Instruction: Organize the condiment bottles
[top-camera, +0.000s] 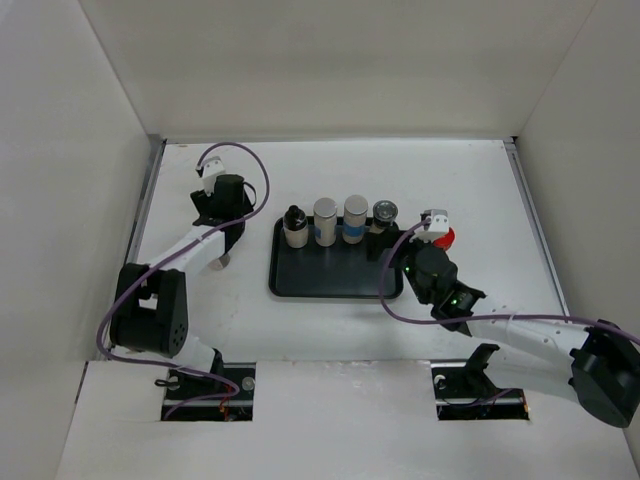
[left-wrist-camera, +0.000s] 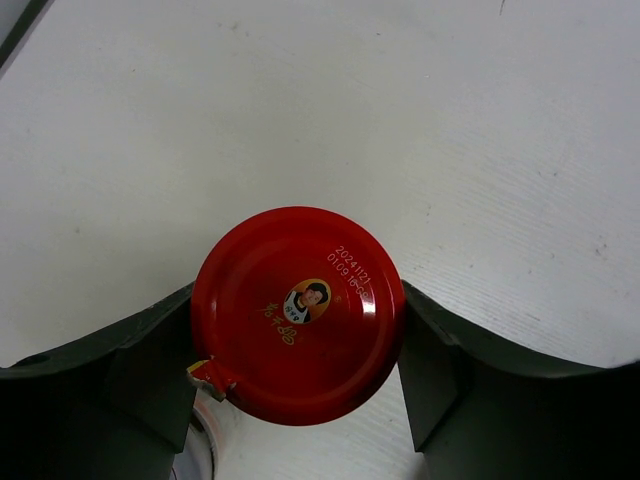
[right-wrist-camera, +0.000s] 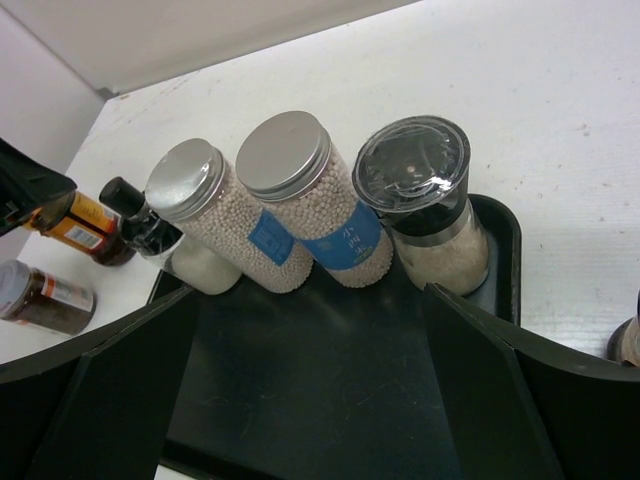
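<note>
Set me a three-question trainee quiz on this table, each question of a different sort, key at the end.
1. How many containers stand in the black tray?
2. True or false: the right gripper is shut on a bottle.
3. The lid between the fingers of the left gripper is: A black, B red, C silver.

Key
1. Four, in a row along the far edge: black-capped bottle, two blue-labelled cylinders, dark-topped grinder.
2. False. It is open and empty, over the tray.
3. B. It belongs to the red-lidded jar, which stands on the table left of the tray.
</note>
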